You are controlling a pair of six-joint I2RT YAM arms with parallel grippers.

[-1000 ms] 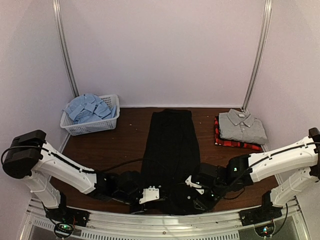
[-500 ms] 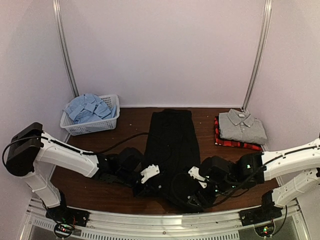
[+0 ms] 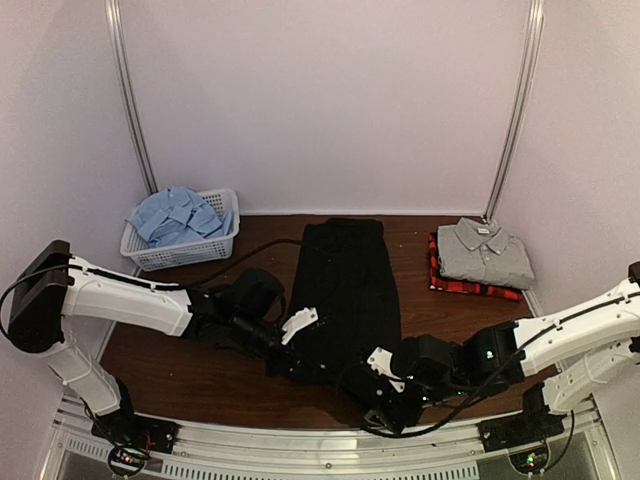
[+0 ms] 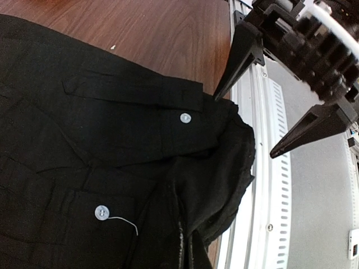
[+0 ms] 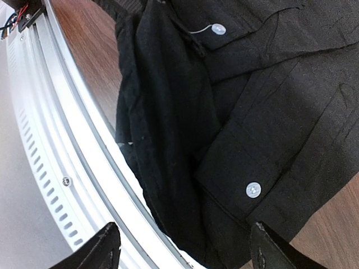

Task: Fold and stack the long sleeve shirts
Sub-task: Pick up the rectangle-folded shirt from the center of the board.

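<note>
The black shirt (image 3: 345, 285) lies lengthwise down the middle of the table, and its near end is bunched up. My left gripper (image 3: 295, 358) is shut on that near end. In the left wrist view, cloth folds round the closed fingers (image 4: 188, 252) below two white buttons. My right gripper (image 3: 385, 408) hangs open by the near edge, and its fingertips (image 5: 104, 249) straddle the shirt's hem (image 5: 168, 168) without holding it. A grey shirt (image 3: 485, 250) lies folded on a red-and-black plaid shirt (image 3: 470, 288) at the back right. The light blue shirt (image 3: 178, 213) is heaped in the basket.
The white mesh basket (image 3: 185, 255) stands at the back left by the wall. A metal rail (image 5: 61, 145) runs along the table's near edge, right under the shirt's hanging hem. Bare brown wood (image 3: 190, 350) shows to the left of the black shirt.
My left gripper closed on the shirt's near end and carried it away from the near edge. My right gripper opened, let go of the cloth and drew back toward the rail.
</note>
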